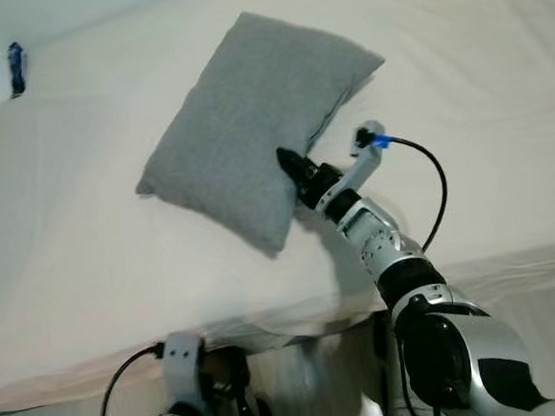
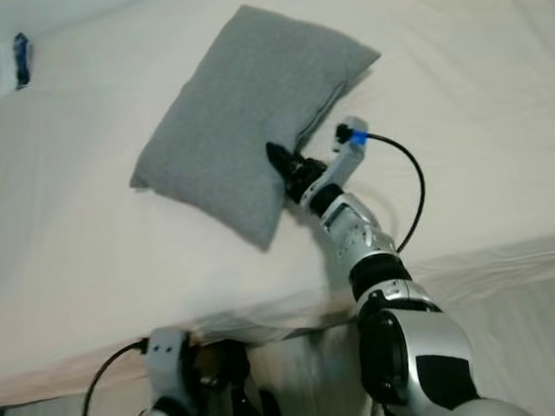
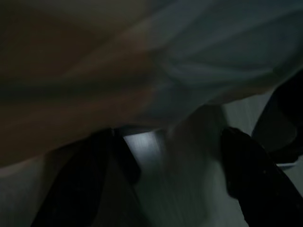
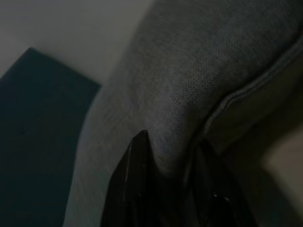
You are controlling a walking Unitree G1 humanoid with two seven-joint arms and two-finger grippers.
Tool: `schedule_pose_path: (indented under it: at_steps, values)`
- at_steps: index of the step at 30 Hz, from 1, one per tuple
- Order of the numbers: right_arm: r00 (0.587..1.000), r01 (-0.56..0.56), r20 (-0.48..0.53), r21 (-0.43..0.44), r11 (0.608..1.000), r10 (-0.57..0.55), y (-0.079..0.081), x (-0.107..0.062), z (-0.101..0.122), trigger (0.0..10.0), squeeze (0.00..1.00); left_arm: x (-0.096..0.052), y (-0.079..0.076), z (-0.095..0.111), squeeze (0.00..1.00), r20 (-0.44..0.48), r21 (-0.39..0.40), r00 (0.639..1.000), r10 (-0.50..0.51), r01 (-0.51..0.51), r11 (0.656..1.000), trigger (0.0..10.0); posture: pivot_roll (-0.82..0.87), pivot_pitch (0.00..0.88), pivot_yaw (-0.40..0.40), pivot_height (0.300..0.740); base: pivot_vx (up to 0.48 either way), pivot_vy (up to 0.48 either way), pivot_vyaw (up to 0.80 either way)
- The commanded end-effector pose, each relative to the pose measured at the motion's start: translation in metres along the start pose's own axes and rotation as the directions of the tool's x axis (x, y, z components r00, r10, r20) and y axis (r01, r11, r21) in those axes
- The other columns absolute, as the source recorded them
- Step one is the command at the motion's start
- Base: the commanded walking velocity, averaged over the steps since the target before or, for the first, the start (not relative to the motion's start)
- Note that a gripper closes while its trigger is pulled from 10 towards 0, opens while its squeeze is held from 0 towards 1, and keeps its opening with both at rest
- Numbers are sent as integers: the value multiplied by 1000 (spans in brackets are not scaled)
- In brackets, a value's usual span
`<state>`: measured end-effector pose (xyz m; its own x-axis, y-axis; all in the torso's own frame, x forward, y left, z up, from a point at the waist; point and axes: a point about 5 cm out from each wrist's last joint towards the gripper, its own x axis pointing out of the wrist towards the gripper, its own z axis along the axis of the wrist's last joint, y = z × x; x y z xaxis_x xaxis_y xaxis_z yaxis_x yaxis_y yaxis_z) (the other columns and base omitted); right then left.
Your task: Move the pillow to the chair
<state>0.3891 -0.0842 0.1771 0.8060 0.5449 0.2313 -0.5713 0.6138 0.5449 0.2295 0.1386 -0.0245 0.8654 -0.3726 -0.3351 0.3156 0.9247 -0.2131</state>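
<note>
The grey pillow (image 1: 254, 121) lies flat on the bed (image 1: 82, 238), tilted cornerwise, its near corner pointing toward the bed's front edge. It looks soft, light and plump, covered in a woven fabric that should give good friction; nothing about it is fragile. Being limp, it will likely sag and swing from a one-sided hold, so the seamed edge is a sensible place to pinch, where the piping gives the fingers something to bite on.

The right gripper (image 1: 286, 160) is at exactly that spot, on the pillow's long edge nearest the robot's right side. In the right wrist view its two black fingers (image 4: 135, 179) close on a fold of the fabric just beside the seam, so the pillow is pinched between them. The right arm reaches forward and up over the bed's edge, forearm angled toward the pillow, wrist bent in.

The left gripper (image 3: 165, 189) hangs idle below the bed's front edge, fingers spread apart with nothing between them
</note>
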Motion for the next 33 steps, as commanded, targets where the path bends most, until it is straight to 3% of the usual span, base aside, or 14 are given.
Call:
schedule_pose_path:
  at_steps: [1, 5, 8, 9, 12, 16, 18, 22, 26, 30, 31, 32, 33]
  values:
    - [997, -76, -22, 14, 997, 77, 14, 5, -7, 0, 0, -7, 2, -21, 0, -101, -45, 994, 33, -37, 998, 10000, -16, 252, 74, 575, 0, 0, 0]
    - [996, -89, -7, 28, 996, 89, 16, 7, -3, 0, 0, -3, 2, -18, 0, -98, -46, 995, 34, -39, 998, 10000, -21, 235, 68, 575, 0, 0, 0]
    - [970, -242, 40, 28, 970, 241, 33, 13, 9, 0, 0, 6, 4, -8, 0, -68, -66, 996, 53, -57, 996, 10000, -45, 181, 50, 579, 0, 0, -152]
    - [970, -242, 40, 28, 970, 241, 33, 13, 9, 0, 0, 6, 4, -8, 0, -68, -66, 996, 53, -57, 996, 10000, -45, 181, 50, 579, 0, 0, -456]
    - [925, -375, 68, 31, 926, 373, 53, 15, 14, 0, 0, 14, 14, 7, 0, -17, -85, 994, 104, -105, 991, 10000, -58, 148, 38, 593, 0, 0, 0]
    - [907, -422, 39, 44, 906, 420, 63, 14, 4, 0, 0, 17, 27, 21, 0, 32, -118, 986, 166, -161, 980, 10000, -55, 134, 27, 603, 0, 0, 0]
    - [889, -456, 6, 78, 887, 457, 71, 12, -13, 0, 0, 16, 43, 33, 0, 75, -182, 966, 247, -230, 956, 10000, -47, 109, 8, 612, 0, 0, 0]
    - [863, -498, -29, 129, 858, 505, 83, 9, -32, 0, 0, 10, 60, 37, 0, 84, -228, 940, 330, -304, 925, 10000, -47, 90, 0, 626, 0, 0, 0]
    - [846, -518, -54, 150, 842, 530, 88, 6, -39, 0, 0, 5, 67, 34, 0, 72, -225, 929, 362, -338, 914, 10000, -48, 75, -2, 641, 0, 0, 0]
    - [856, -500, -71, 144, 854, 513, 85, 5, -41, 0, 0, 0, 74, 33, 0, 71, -235, 911, 405, -380, 895, 10000, -46, 62, -10, 650, 0, 0, 0]
    - [884, -448, -88, 127, 885, 460, 73, 5, -40, 0, 0, -7, 85, 33, 0, 67, -244, 884, 464, -436, 866, 10000, -42, 54, -16, 660, 0, 0, 0]
    - [884, -448, -88, 127, 885, 460, 73, 5, -40, 0, 0, -7, 85, 33, 0, 67, -244, 884, 464, -436, 866, 10000, -42, 54, -16, 660, 0, 0, 0]
    - [906, -397, -117, 97, 913, 407, 61, 3, -42, 0, 0, -13, 94, 33, 0, 59, -247, 859, 508, -481, 841, 10000, -38, 49, -20, 669, 0, 0, 0]
